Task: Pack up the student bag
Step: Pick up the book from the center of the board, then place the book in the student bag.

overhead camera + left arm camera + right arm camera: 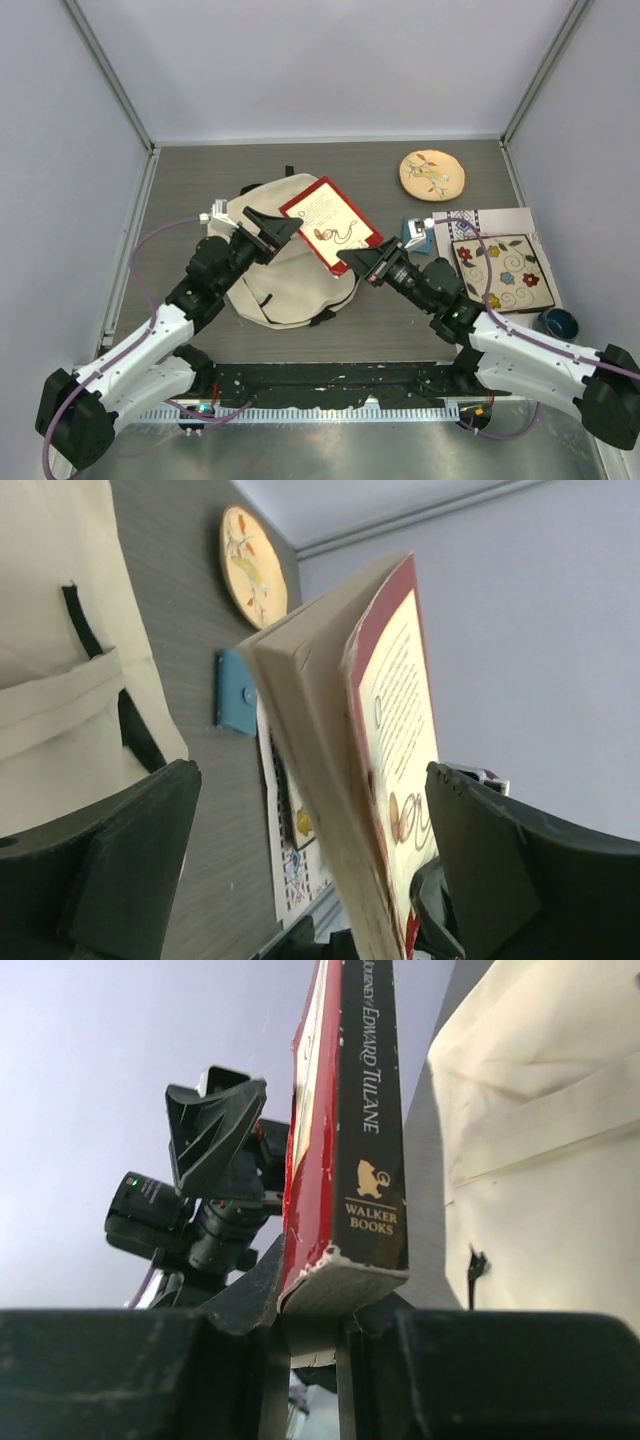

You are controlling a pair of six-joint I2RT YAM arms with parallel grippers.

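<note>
Mid-frame, over the student bag lying left of centre, I'm pinching the book by one corner with just the right gripper, left gripper spread wide around it, so I'm worrying it'll pivot and slip out.

The left jaws stand wide apart with a red-covered book upright between them. To the left lies the cream student bag. Beyond, on the grey counter, are 1 tan disc and 1 blue case.
</note>
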